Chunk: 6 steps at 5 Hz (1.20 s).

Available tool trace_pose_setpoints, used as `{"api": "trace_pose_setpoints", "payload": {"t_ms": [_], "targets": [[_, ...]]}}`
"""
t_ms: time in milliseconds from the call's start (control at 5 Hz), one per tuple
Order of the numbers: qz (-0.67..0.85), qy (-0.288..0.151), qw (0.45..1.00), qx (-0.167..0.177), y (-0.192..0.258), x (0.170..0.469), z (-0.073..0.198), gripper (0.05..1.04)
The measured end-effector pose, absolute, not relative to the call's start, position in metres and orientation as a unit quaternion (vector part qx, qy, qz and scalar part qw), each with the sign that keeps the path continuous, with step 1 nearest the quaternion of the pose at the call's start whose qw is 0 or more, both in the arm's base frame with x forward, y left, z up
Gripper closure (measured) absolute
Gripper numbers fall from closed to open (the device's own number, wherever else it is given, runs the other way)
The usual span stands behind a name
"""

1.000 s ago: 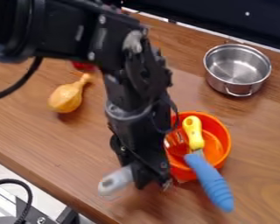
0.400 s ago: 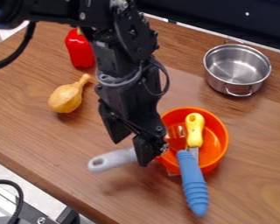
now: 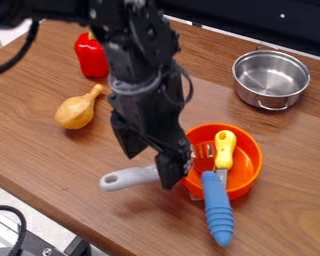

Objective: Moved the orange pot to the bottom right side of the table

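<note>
I take this for a robotics lab. My own black jointed arm (image 3: 139,80) hangs over a wood-grain bench (image 3: 49,160), a dark panel (image 3: 256,27) runs behind, and a black cable (image 3: 31,225) curves by bolted metal hardware (image 3: 46,248) at lower left. The steel saucepan (image 3: 272,75) and red pepper (image 3: 90,56) suggest kitchen props.

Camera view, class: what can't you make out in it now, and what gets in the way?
All in the camera view:
- Grey handle: its right end, hidden by the gripper.
- Orange pot: part of its left side, behind the gripper, so contact is unclear.
- Robot arm: its upper part, cut off by the top edge.
</note>
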<state>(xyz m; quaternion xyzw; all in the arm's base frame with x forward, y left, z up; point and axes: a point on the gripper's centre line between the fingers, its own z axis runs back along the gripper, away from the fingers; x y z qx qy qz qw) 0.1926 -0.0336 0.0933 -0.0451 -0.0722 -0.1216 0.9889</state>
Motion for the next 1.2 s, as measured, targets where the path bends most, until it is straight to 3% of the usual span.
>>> {"api": "trace_pose_setpoints", "payload": {"t_ms": [400,600,1000,1200], "targets": [[0.050,-0.100,0.990,-0.087,-0.006,0.229,0.110,0.085],[0.137,-0.106,0.984,-0.050,0.017,0.239,0.103,0.085],[0.174,-0.107,0.976,-0.071,0.088,0.234,0.125,0.085],[0.157,-0.119,0.979,-0.053,0.118,0.232,0.114,0.085]]}}
